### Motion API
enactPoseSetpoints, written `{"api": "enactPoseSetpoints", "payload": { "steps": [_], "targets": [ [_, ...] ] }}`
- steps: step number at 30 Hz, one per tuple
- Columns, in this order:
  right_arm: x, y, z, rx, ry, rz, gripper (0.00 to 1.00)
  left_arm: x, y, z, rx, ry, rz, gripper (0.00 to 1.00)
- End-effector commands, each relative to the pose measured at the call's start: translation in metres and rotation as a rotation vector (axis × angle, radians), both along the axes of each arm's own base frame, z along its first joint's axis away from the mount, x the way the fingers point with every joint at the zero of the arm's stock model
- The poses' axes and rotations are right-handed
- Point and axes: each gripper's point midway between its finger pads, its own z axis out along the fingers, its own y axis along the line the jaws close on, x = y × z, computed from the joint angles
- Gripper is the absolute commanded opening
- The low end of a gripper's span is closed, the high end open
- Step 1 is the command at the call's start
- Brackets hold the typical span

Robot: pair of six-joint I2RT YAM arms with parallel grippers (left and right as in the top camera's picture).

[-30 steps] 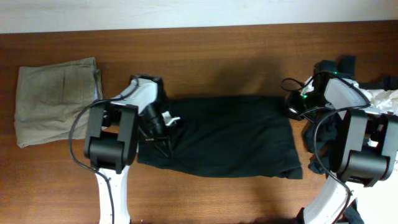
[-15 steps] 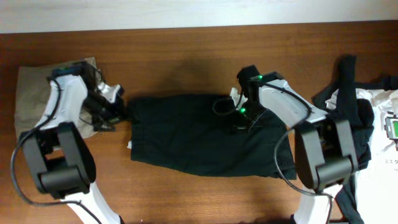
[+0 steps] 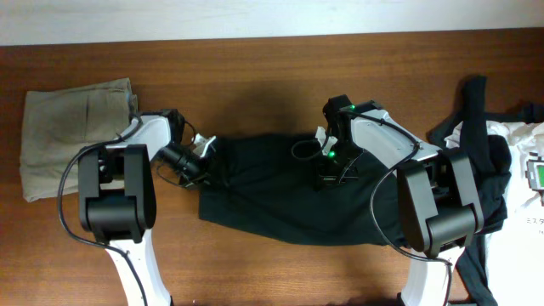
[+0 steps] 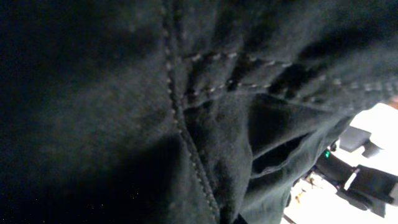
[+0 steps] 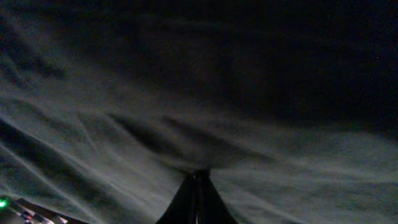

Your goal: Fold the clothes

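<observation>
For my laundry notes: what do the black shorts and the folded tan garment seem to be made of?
The black shorts: matte woven cloth, perhaps cotton; topstitched seams, wrinkles. The tan garment: matte woven fabric, likely cotton twill; creases, stitched panel lines.

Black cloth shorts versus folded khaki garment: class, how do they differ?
The black cloth shorts are dark; the folded khaki cloth garment is pale tan. The shorts lie spread wide mid-table; the khaki garment sits compact at the left. Both are cloth on the wooden table.
</observation>
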Motion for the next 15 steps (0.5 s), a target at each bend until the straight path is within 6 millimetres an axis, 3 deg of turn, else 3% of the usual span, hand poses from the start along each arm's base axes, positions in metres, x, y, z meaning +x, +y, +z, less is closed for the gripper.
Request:
{"api": "enactPoseSetpoints", "payload": {
  "steps": [1, 3, 5, 7, 8, 9, 11, 15],
  "targets": [
    [-0.002, -0.008, 0.013, -0.002, -0.002, -0.021, 0.04, 0.008, 0.052, 0.017, 0.185, 0.071, 0.001, 0.0],
    [0.008, -0.02, 0.039, 0.015, -0.068, -0.063, 0.04, 0.039, 0.087, 0.09, 0.287, -0.043, 0.027, 0.01],
    [0.02, -0.035, 0.071, 0.032, -0.146, -0.114, 0.04, 0.058, 0.095, 0.158, 0.341, -0.188, 0.036, 0.01],
    [0.031, -0.049, 0.095, 0.041, -0.205, -0.159, 0.04, 0.079, 0.08, 0.212, 0.358, -0.385, 0.054, 0.0],
    [0.033, -0.054, 0.1, 0.042, -0.218, -0.173, 0.04, 0.079, 0.067, 0.223, 0.353, -0.427, 0.029, 0.0],
    [0.034, -0.061, 0.104, 0.04, -0.224, -0.195, 0.05, 0.076, 0.045, 0.226, 0.342, -0.449, -0.026, 0.0],
    [0.033, -0.068, 0.104, 0.036, -0.214, -0.214, 0.05, 0.071, 0.013, 0.211, 0.381, -0.436, -0.127, 0.0],
    [0.031, -0.068, 0.104, 0.034, -0.204, -0.214, 0.05, 0.066, -0.051, 0.147, 0.462, -0.351, -0.236, 0.0]
  ]
}}
